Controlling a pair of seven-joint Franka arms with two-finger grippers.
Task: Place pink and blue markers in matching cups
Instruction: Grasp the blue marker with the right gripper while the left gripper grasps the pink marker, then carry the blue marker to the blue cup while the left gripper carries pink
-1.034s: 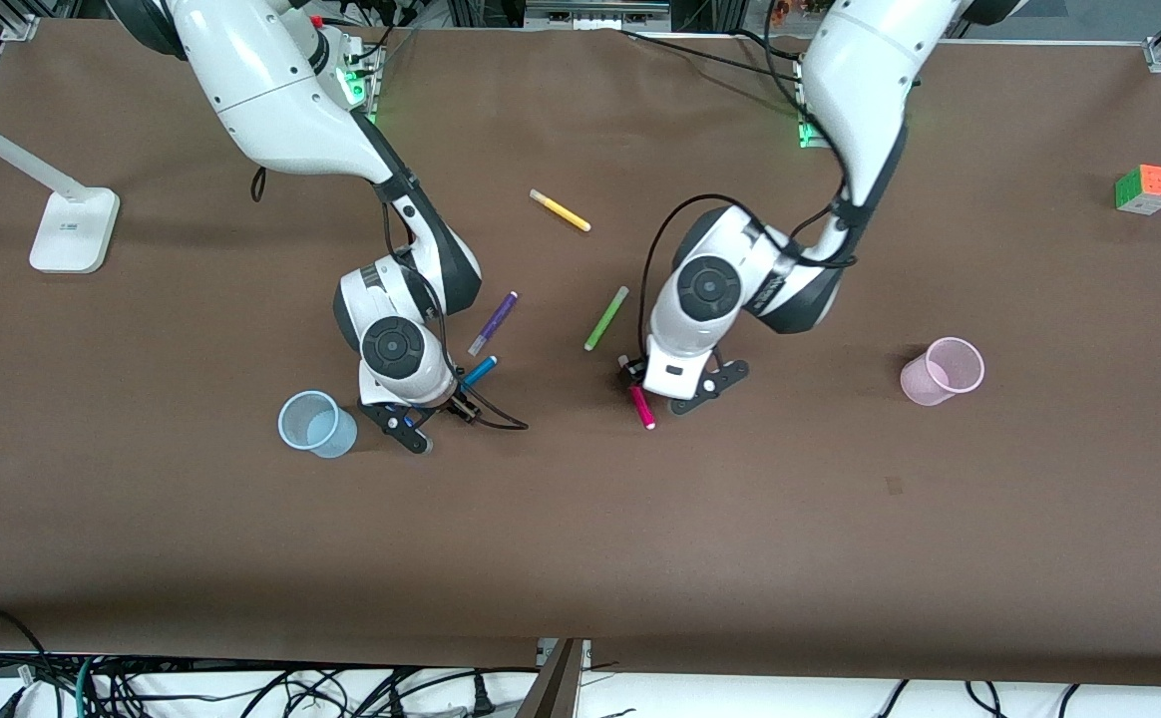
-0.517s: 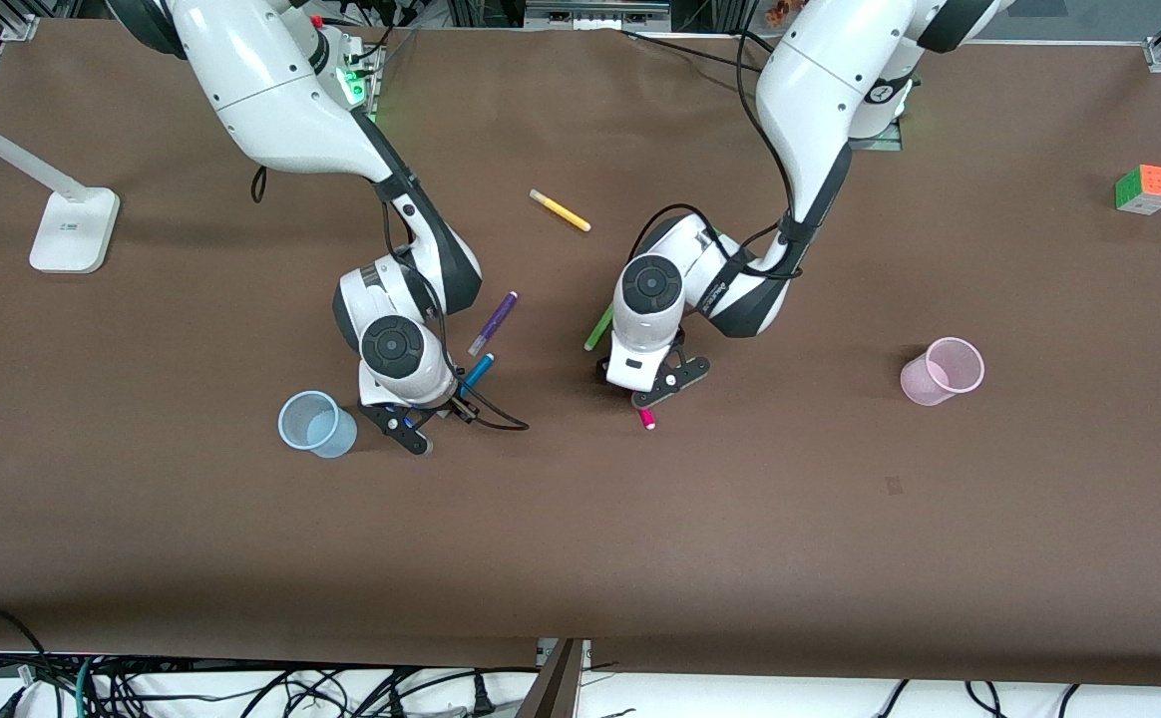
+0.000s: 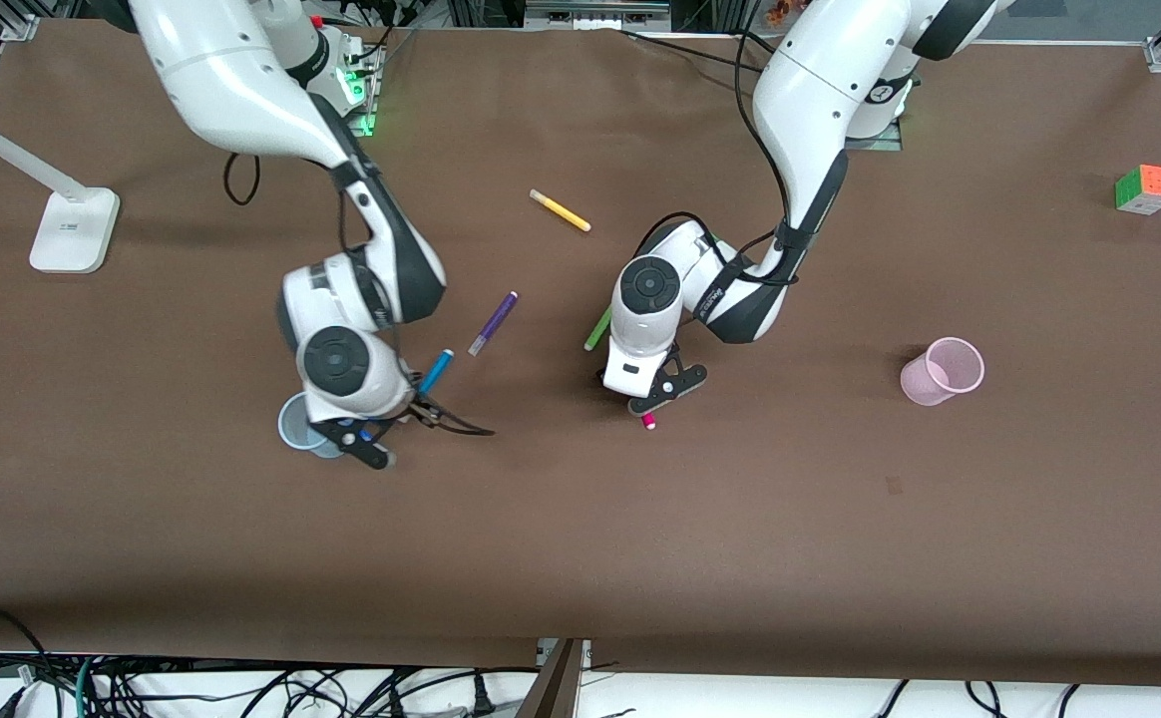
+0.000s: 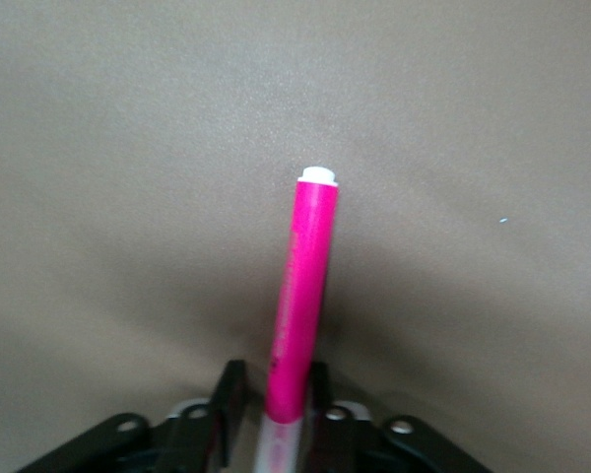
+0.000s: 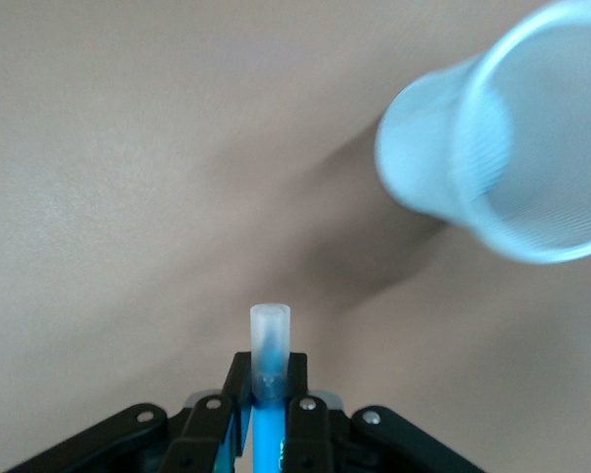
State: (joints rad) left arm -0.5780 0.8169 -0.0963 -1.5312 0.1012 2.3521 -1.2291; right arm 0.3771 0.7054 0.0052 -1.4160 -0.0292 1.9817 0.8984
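Over the blue cup (image 3: 293,427) at the right arm's end of the surface (image 3: 580,538), we see the right pincer (image 3: 371,439) pinching the blue marker (image 3: 434,371). The marker slants up out of the fingers toward about two o'clock in the front view. In the right wrist view its pale cap end (image 5: 270,335) pokes out between the clamped fingers (image 5: 297,394), and the blue cup (image 5: 502,177) stands upright on the surface, mouth open, apart from the marker. From the front the wrist covers much of that cup, so we see only its rim at about nine o'clock of the pincer.

Near the middle of the surface we find the left pincer (image 3: 652,401) closing on the pink marker (image 3: 647,419), whose white tip points down toward the front camera. The left wrist view shows the pink marker (image 4: 300,305) not yet gripped, its lower end between the fingers (image 4: 227,389), with brown surface under it; it is not yet lifted clear.

The pink cup (image 3: 943,370) stands well apart at the left arm's end, at roughly three o'clock of the left pincer. A purple marker (image 3: 493,323), a green marker (image 3: 597,329) partly under the left wrist, and a yellow marker (image 3: 560,210) lie loose between the arms. A white lamp base (image 3: 73,230) and a colour cube (image 3: 1146,188) sit near the two ends of the surface.
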